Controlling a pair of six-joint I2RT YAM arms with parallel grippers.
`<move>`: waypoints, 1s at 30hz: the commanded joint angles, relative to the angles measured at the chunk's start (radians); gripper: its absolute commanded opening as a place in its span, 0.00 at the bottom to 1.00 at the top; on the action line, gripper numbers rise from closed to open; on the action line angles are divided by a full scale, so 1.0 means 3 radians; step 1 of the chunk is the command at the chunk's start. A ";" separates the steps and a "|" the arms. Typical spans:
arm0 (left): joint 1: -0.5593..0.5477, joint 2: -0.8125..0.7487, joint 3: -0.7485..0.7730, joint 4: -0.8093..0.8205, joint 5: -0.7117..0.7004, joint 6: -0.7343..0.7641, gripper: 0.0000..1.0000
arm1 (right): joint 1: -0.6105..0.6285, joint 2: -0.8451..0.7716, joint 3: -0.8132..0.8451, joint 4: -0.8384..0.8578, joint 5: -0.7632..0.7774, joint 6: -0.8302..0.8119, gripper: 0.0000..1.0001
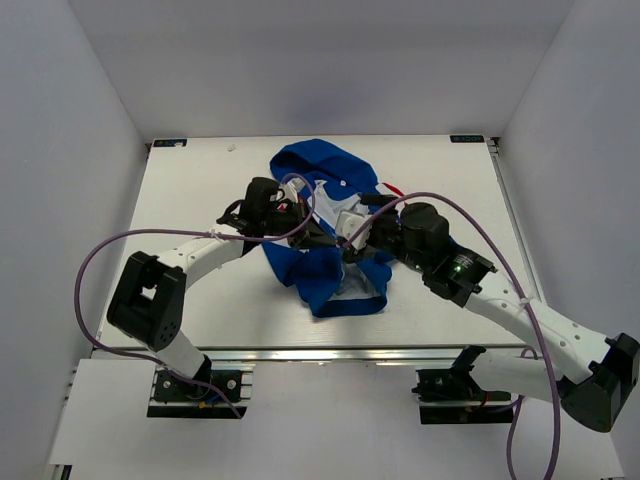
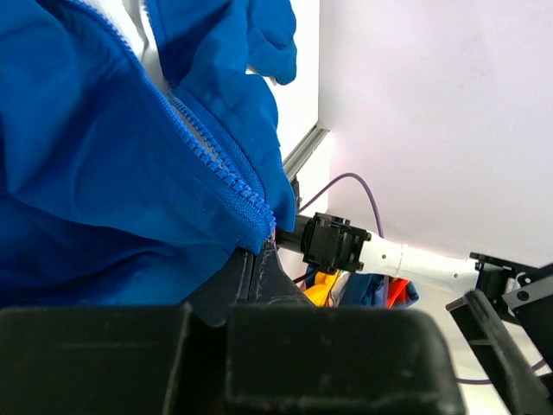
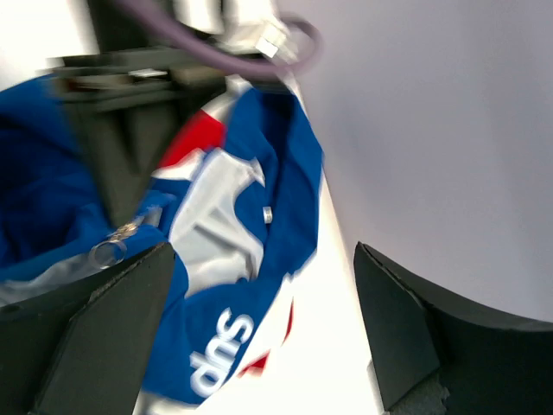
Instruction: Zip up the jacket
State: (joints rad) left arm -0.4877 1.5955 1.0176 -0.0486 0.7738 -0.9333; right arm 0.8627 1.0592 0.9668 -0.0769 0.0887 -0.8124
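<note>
The royal-blue jacket (image 1: 330, 280) lies crumpled at the table's middle, hood toward the far side. My left gripper (image 1: 312, 238) is over its centre. In the left wrist view my left gripper (image 2: 262, 259) is shut, pinching the jacket (image 2: 104, 156) at the lower end of the blue zipper teeth (image 2: 220, 169). My right gripper (image 1: 352, 238) is just right of it. In the right wrist view my right gripper (image 3: 262, 259) is open, its fingers (image 3: 112, 320) wide apart over the jacket (image 3: 285, 173). The white "Sup" lettering (image 3: 220, 350) shows between them. A small metallic piece (image 3: 117, 242) shows by the left finger.
The white table (image 1: 200, 200) has white walls on three sides and an aluminium rail (image 1: 330, 353) at its near edge. Purple cables (image 1: 95, 260) loop from both arms. The right arm (image 2: 346, 246) crosses the left wrist view, with colourful cloth (image 2: 380, 290) behind it.
</note>
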 commanded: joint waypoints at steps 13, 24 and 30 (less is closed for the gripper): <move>0.0025 -0.0098 0.0039 0.0101 0.0023 -0.0013 0.00 | -0.0289 0.0151 0.0366 -0.1001 -0.1283 -0.0376 0.89; 0.0025 -0.0093 -0.0037 0.0310 0.0238 -0.0034 0.00 | -0.0043 0.0310 -0.0149 -0.0456 -0.0074 0.0944 0.89; 0.0025 -0.0042 -0.0043 0.0382 0.0304 -0.0049 0.00 | 0.0197 0.0151 -0.0441 -0.0138 0.0502 0.0964 0.88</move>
State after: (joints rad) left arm -0.4858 1.5955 1.0080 0.0254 0.8280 -0.9455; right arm 0.9028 1.1419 0.8425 -0.2276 0.1120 -0.5644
